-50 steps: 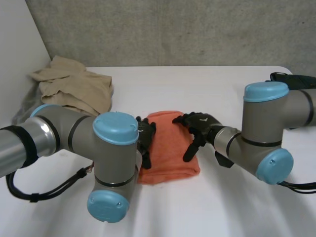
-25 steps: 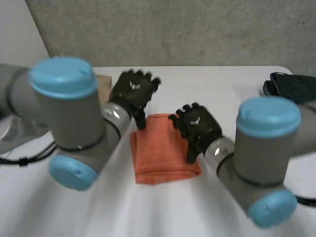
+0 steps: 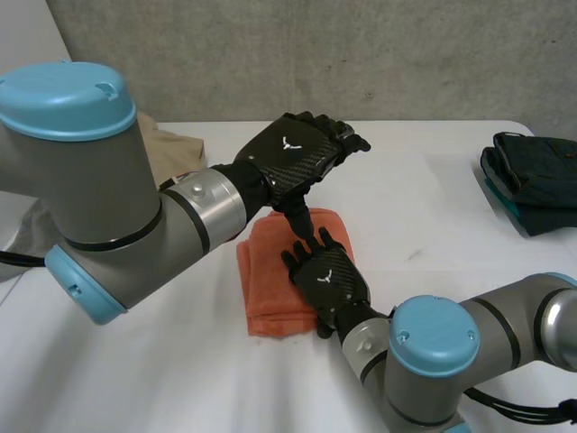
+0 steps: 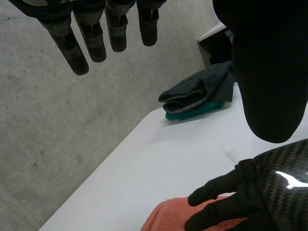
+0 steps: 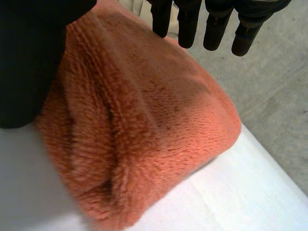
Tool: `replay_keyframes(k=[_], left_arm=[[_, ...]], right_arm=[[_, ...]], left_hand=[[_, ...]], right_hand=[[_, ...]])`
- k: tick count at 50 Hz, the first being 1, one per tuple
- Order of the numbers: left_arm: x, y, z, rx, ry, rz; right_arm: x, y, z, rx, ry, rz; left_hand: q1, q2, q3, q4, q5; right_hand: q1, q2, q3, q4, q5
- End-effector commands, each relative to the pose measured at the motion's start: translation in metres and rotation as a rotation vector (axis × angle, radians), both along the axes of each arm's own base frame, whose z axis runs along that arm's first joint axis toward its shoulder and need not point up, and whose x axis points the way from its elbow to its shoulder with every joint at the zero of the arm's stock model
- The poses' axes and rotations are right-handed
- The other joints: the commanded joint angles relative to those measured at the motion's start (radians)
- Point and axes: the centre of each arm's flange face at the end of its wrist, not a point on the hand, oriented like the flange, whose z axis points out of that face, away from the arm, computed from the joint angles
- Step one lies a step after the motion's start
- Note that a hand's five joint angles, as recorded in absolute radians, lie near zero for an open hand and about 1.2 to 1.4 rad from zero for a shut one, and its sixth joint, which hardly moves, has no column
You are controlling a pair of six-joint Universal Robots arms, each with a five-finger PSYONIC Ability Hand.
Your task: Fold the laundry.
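Item 1. Orange terry towel point(image 3: 269, 290): already folded into a thick pad, lying at the middle of the white table point(image 3: 433, 244). Its long axis runs from the robot's side toward the far edge, and a rounded fold faces the right wrist camera.

Item 2. Right hand point(image 3: 326, 281): palm down on the towel's right half, toward the near end. Its fingers point(image 5: 214, 25) are straight and slightly spread, reaching along the long axis. It pinches nothing and appears to press the pad flat.

Item 3. Left hand point(image 3: 293, 161): raised above the towel's far end and clear of the cloth. Its fingers point(image 4: 96, 34) are straight and relaxed and hold nothing, and the thumb points down at the far edge.

Deciding relation: the towel lies directly under the right hand, and below and toward the robot from the left hand. The right hand is therefore the nearer (it is the only one in contact). Any next smoothing or lifting would likely start from it.

Item 4. Beige crumpled garments point(image 3: 160, 149): far-left corner, partly behind the left arm, not yet folded.

Item 5. Dark folded clothes stacked on a teal piece point(image 3: 532, 176): at the right edge, well apart from the towel.
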Motion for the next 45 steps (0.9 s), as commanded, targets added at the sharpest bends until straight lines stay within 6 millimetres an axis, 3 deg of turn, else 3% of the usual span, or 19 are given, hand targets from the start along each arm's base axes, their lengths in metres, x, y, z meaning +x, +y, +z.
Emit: replay_keyframes(k=[1, 7, 12, 18, 19, 28, 33, 37, 39, 40, 42, 45], left_arm=[[0.000, -0.001, -0.001, 0.001, 0.000, 0.002], [0.001, -0.002, -0.001, 0.004, 0.000, 0.005], [0.002, -0.003, -0.002, 0.007, -0.001, 0.010], [0.003, -0.007, 0.001, -0.001, 0.005, 0.019], [0.003, -0.008, 0.003, -0.007, 0.011, 0.021], [0.008, -0.020, 0.029, -0.048, 0.079, 0.053], [0.013, -0.026, 0.049, -0.053, 0.164, 0.069], [0.013, -0.027, 0.055, -0.067, 0.194, 0.070], [0.013, -0.026, 0.056, -0.068, 0.195, 0.069], [0.013, -0.026, 0.055, -0.066, 0.194, 0.068], [0.013, -0.025, 0.055, -0.065, 0.194, 0.067], [0.012, -0.025, 0.052, -0.059, 0.189, 0.066]], right_arm=[[0.005, -0.010, 0.008, -0.075, -0.020, -0.003], [0.011, -0.016, 0.011, -0.089, -0.044, 0.006], [0.019, -0.024, 0.006, -0.093, -0.051, 0.015], [0.020, -0.045, 0.038, -0.154, -0.127, -0.016], [0.014, -0.061, 0.053, -0.185, -0.159, -0.052], [-0.018, -0.135, 0.119, -0.329, -0.304, -0.137], [-0.059, -0.186, 0.159, -0.459, -0.392, -0.244], [-0.112, -0.231, 0.190, -0.592, -0.498, -0.339], [-0.132, -0.243, 0.198, -0.635, -0.521, -0.369], [-0.152, -0.256, 0.201, -0.665, -0.534, -0.399], [-0.174, -0.268, 0.202, -0.692, -0.545, -0.433], [-0.216, -0.295, 0.181, -0.694, -0.527, -0.506]], left_hand=[[-0.017, -0.035, -0.035, -0.029, -0.048], [-0.017, -0.035, -0.035, -0.029, -0.048], [-0.017, -0.035, -0.035, -0.029, -0.048], [-0.017, -0.035, -0.035, -0.029, -0.048], [-0.017, -0.035, -0.035, -0.029, -0.048], [-0.017, -0.035, -0.035, -0.029, -0.048], [-0.017, -0.035, -0.035, -0.029, -0.048], [-0.017, -0.035, -0.035, -0.029, -0.048], [-0.017, -0.035, -0.035, -0.029, -0.048], [-0.017, -0.035, -0.035, -0.029, -0.048], [-0.017, -0.035, -0.035, -0.029, -0.048], [-0.017, -0.035, -0.035, -0.029, -0.048]], right_hand=[[0.030, 0.030, 0.037, 0.039, 0.027], [0.352, 0.352, 0.359, 0.361, 0.350], [1.180, 1.181, 1.187, 1.189, 1.178], [1.183, 1.183, 1.190, 1.191, 1.180], [1.183, 1.183, 1.190, 1.191, 1.180], [1.183, 1.183, 1.190, 1.191, 1.180], [1.183, 1.183, 1.190, 1.191, 1.180], [1.183, 1.183, 1.190, 1.191, 1.180], [1.183, 1.183, 1.190, 1.191, 1.180], [1.183, 1.183, 1.190, 1.191, 1.180], [1.183, 1.183, 1.190, 1.191, 1.180], [1.183, 1.183, 1.190, 1.191, 1.180]])
